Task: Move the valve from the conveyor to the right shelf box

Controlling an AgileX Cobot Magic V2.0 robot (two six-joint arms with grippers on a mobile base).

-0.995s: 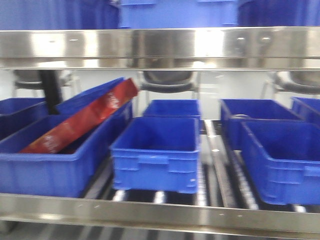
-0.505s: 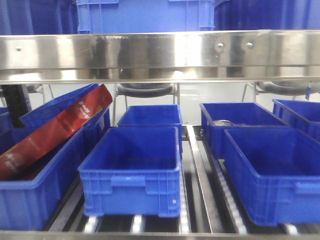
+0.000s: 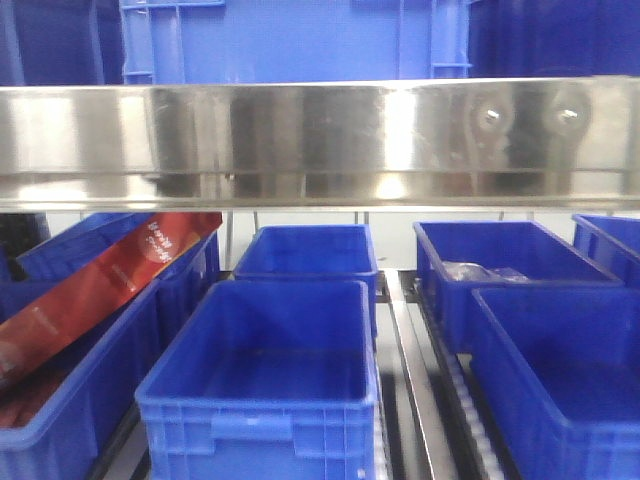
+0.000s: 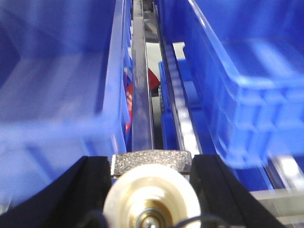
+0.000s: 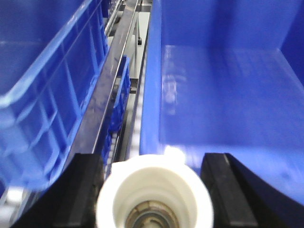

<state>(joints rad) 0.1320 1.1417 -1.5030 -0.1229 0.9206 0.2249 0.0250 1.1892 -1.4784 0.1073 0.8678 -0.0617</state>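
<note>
The front camera faces the shelf head-on and close, just under the polished steel shelf rail [image 3: 320, 140], looking over open blue plastic boxes [image 3: 260, 440]. Each wrist camera looks forward past the left tool [image 4: 149, 161] or right tool [image 5: 153, 159], low between those same boxes.

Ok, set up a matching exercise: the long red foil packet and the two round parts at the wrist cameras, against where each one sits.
Things:
1. red foil packet
2. round suction cup with a brass-coloured centre
3. white round suction cup

Places:
A. on the end of the right tool
B. leaning in the left blue plastic bin
C. on the end of the left tool

Pairs: 1-B, 2-C, 3-A.
</note>
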